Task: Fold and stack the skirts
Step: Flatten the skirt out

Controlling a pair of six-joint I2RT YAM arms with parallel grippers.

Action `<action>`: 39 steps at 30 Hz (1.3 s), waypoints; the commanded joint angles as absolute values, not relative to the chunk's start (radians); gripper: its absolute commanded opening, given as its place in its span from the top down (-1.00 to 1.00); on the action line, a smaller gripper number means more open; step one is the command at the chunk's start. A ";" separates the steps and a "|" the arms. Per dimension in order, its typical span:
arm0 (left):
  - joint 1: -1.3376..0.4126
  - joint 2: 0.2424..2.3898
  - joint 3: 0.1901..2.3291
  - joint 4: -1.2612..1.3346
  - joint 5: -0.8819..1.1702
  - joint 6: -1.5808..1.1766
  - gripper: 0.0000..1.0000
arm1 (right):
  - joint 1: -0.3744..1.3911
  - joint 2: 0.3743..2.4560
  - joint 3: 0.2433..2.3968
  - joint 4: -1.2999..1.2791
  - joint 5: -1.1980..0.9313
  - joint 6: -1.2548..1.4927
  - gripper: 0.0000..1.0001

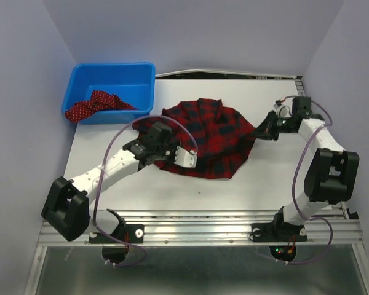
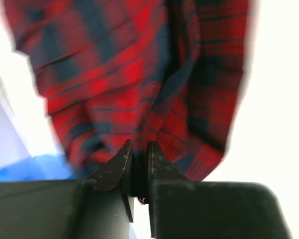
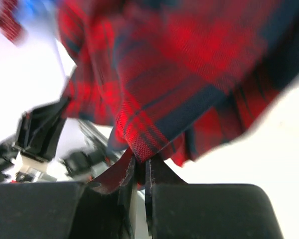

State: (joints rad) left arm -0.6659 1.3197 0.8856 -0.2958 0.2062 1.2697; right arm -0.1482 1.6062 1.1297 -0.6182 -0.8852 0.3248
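The pleated red-and-navy tartan skirt point(image 1: 212, 138) lies spread on the white table in the middle. My left gripper point(image 1: 162, 136) is at its left edge, shut on a fold of the plaid cloth point(image 2: 154, 89); the cloth runs down between its black fingers point(image 2: 162, 162). On the opposite edge my right gripper point(image 1: 262, 130) is shut on the skirt. The dark red polka-dot skirt point(image 1: 98, 104) hangs over the front left rim of the blue bin.
The blue plastic bin point(image 1: 114, 77) stands at the back left of the table. Grey walls close in on both sides. A metal rail point(image 1: 203, 224) runs along the near edge by the arm bases.
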 commanded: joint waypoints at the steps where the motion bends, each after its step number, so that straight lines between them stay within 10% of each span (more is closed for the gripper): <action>1: -0.557 1.285 1.182 -0.169 0.219 1.070 1.00 | -0.314 1.657 1.475 -0.667 -0.952 0.337 0.99; 11: -0.393 1.238 1.404 0.048 0.262 0.726 1.00 | -0.621 1.769 1.879 -0.666 -1.250 0.515 0.99; 19: -0.402 1.005 1.257 -0.041 0.351 0.597 1.00 | -0.644 1.550 1.724 -1.042 -1.246 0.177 0.99; 39: -0.446 1.256 1.149 -0.290 0.459 0.503 1.00 | -0.405 1.594 1.177 -0.922 -0.923 0.091 0.79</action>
State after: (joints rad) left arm -0.4706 1.2594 1.1683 -0.2913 0.4805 0.4892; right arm -0.3977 1.5555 1.2179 -0.9836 -1.0149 0.1635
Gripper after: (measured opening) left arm 0.226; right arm 0.099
